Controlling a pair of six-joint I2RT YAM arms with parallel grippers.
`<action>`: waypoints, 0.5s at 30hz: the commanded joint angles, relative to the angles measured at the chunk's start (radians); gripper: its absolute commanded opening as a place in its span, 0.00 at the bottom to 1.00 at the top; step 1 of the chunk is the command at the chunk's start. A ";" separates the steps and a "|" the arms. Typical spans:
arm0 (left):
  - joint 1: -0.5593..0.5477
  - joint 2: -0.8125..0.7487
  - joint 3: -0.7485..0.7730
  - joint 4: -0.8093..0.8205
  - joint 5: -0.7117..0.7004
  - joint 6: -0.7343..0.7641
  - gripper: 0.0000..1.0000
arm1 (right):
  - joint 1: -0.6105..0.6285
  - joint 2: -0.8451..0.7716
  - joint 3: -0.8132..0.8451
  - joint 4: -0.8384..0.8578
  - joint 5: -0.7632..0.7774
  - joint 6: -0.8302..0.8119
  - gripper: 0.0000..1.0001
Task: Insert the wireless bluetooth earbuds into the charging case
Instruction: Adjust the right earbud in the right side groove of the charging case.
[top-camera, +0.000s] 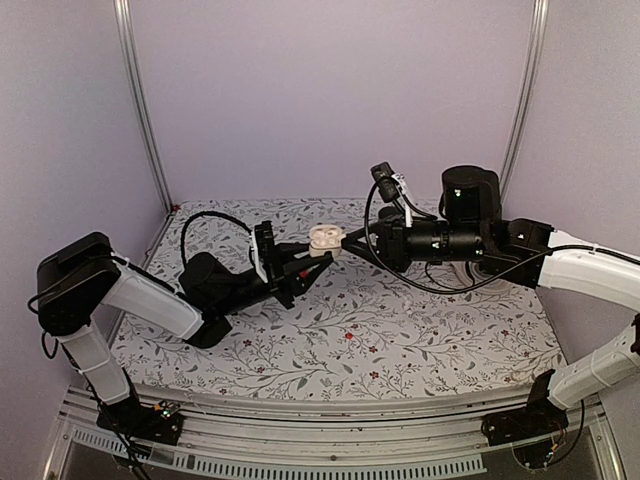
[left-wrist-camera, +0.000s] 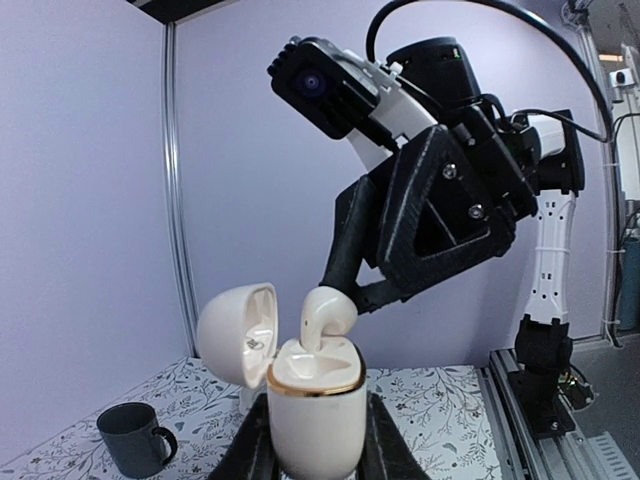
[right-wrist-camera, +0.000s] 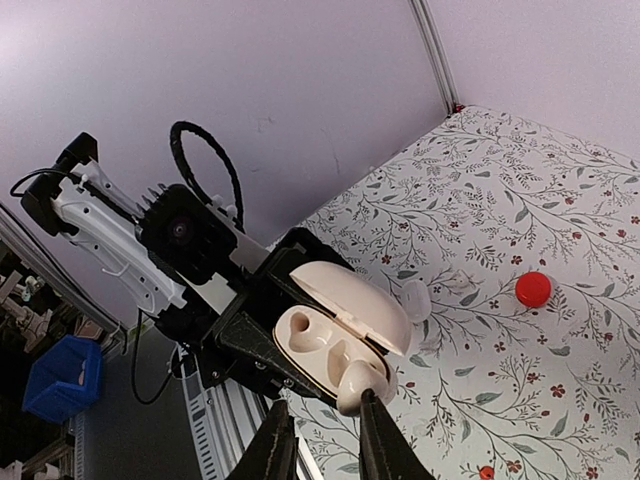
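Holding the case (left-wrist-camera: 318, 425) by its sides in the air, the left gripper (top-camera: 312, 252) squeezes it tight. The light, slippery earbud (left-wrist-camera: 326, 314) pokes from its hole. The right gripper (right-wrist-camera: 328, 403) is slightly apart; I cannot tell if it grips.

The small cream-white rounded plastic charging case (left-wrist-camera: 315, 420) looks smooth and glossy, with a shiny gold metallic band round its open rim. The cream plastic earbud (left-wrist-camera: 325, 312) has the same polished sheen. The dark grey mug (left-wrist-camera: 135, 440) and the floral-printed table cover (top-camera: 400, 340) look matt, the small red round disc (right-wrist-camera: 533, 289) smooth.
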 joint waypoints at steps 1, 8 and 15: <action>-0.011 -0.007 0.023 0.094 -0.024 0.029 0.00 | 0.022 0.012 0.024 -0.005 0.002 0.013 0.24; -0.012 -0.013 0.019 0.094 -0.038 0.036 0.00 | 0.019 -0.010 0.017 -0.013 0.062 0.026 0.26; -0.012 -0.013 0.019 0.094 -0.035 0.035 0.00 | 0.010 -0.027 0.011 -0.029 0.109 0.038 0.26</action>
